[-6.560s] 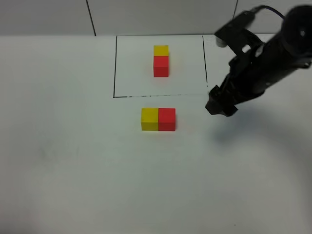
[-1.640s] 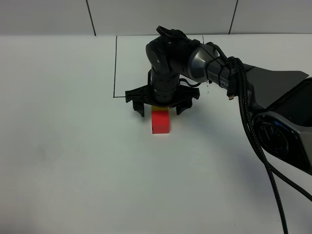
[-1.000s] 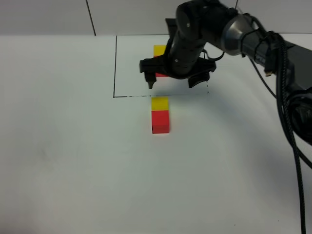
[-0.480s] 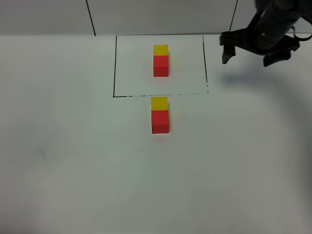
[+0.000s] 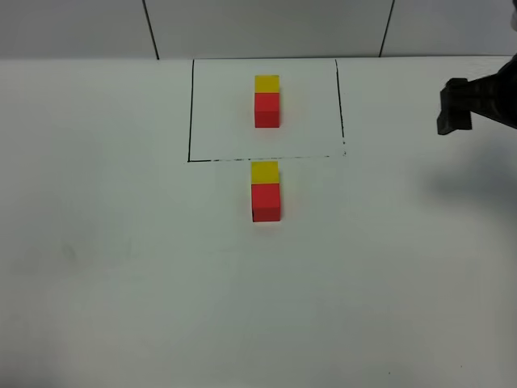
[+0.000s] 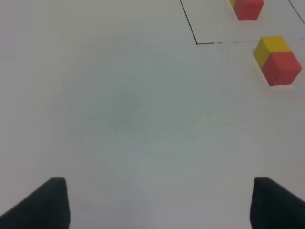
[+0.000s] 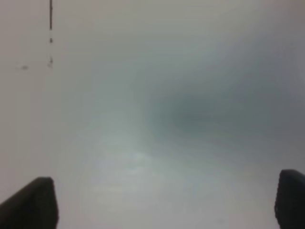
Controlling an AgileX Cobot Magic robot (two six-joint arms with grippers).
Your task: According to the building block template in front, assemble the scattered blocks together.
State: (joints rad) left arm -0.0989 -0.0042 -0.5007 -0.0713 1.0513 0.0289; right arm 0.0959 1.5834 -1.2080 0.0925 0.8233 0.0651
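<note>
While both hands gape empty, yellow block (image 5: pixel 264 171) touches red block (image 5: pixel 266 201).

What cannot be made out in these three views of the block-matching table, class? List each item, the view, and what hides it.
- Right gripper, high view: mostly cut off by the right edge.
- Left gripper, left wrist view: only its finger tips show at the edge.
- Template pair, left wrist view: yellow cube cropped by the edge.
- Right wrist view: blurred, no blocks visible.
</note>
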